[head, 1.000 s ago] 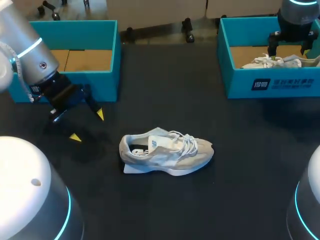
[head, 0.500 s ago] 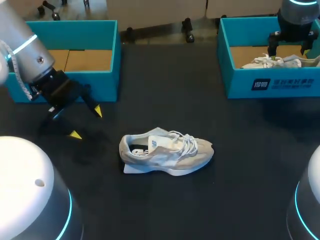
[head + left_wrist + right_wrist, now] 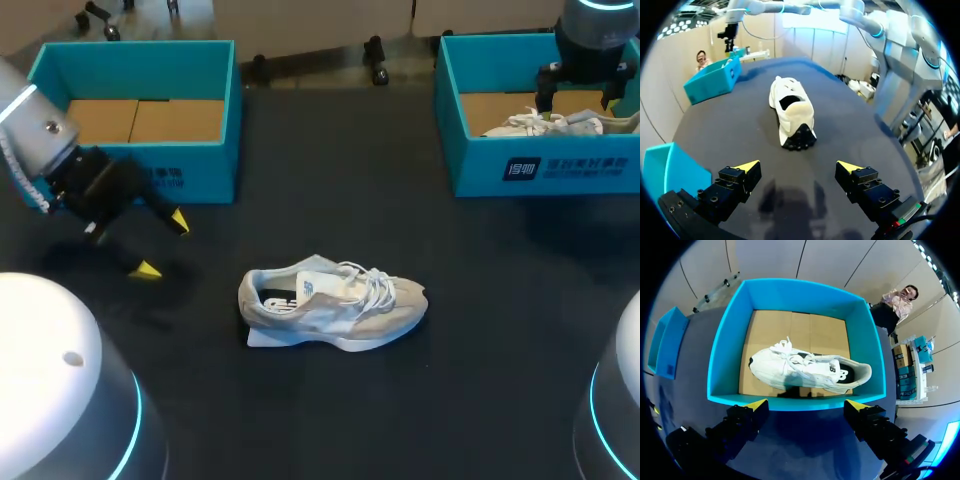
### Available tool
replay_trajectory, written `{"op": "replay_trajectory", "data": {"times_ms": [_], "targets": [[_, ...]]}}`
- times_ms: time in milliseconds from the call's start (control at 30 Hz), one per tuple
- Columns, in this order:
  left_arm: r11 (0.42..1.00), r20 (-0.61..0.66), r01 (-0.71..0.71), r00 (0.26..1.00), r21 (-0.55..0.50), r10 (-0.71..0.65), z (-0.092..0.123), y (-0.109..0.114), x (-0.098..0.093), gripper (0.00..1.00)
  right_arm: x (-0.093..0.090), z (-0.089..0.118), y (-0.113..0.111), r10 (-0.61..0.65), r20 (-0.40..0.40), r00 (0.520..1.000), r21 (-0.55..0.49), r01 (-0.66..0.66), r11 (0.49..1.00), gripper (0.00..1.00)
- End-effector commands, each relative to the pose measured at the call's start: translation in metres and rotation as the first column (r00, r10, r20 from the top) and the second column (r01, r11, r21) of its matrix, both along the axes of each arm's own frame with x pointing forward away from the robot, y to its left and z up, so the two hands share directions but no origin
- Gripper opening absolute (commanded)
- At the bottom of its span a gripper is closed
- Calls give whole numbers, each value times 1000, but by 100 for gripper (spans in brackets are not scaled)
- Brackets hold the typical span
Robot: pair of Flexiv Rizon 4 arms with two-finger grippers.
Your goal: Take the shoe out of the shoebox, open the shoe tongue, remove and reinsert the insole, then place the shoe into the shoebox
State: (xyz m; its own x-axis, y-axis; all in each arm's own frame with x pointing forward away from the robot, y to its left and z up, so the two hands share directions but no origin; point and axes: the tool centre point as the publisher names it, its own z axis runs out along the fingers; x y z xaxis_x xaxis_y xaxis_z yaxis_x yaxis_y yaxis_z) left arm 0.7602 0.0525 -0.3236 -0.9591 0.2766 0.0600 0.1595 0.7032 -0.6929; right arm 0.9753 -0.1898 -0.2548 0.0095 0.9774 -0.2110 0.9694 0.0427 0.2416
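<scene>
Head view: your left gripper (image 3: 162, 245) sits released near the shoe (image 3: 333, 303); your right gripper (image 3: 806, 404), fingers spread, hovers over the box (image 3: 722, 345).

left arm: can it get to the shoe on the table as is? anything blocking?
Probably yes. The left gripper is open, and the shoe lies straight ahead of it, heel end nearest, with only bare table between them. Nothing stands in that path.

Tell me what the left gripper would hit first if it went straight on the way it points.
Probably the shoe lying on the table, heel end first; it sits straight ahead of the open left gripper. Depth is unclear, so the tilted gripper might meet the table sooner.
</scene>
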Motion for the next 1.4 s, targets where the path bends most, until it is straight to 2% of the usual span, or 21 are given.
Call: {"op": "replay_trajectory", "data": {"times_ms": [33, 167, 367, 467, 933, 1200, 1400], "targets": [[995, -2, -62, 998, -80, 62, -14, 5, -9, 100, -1, 0, 0, 0, 2, 1000, 0, 0, 1000, 100], [984, -51, -109, 993, -140, 102, -21, 5, -12, 100, -1, 0, 0, 0, 2, 1000, 0, 0, 1000, 100], [978, -153, -151, 980, -145, 129, -39, 3, -15, 100, -1, 0, 0, 0, 2, 1000, 0, 0, 1000, 100], [973, -157, -165, 978, -161, 140, -44, 3, -17, 100, -1, 0, 0, 0, 2, 1000, 0, 0, 1000, 100], [893, -188, -275, 957, -356, 220, -57, 0, -29, 100, -1, 0, 0, 0, 2, 1000, 0, 0, 1000, 100], [892, -207, -302, 948, -335, 243, -71, 1, -31, 100, -1, 0, 0, 0, 2, 1000, 0, 0, 1000, 100], [892, -207, -302, 948, -335, 243, -71, 1, -31, 100, -1, 0, 0, 0, 2, 1000, 0, 0, 1000, 100]]}}
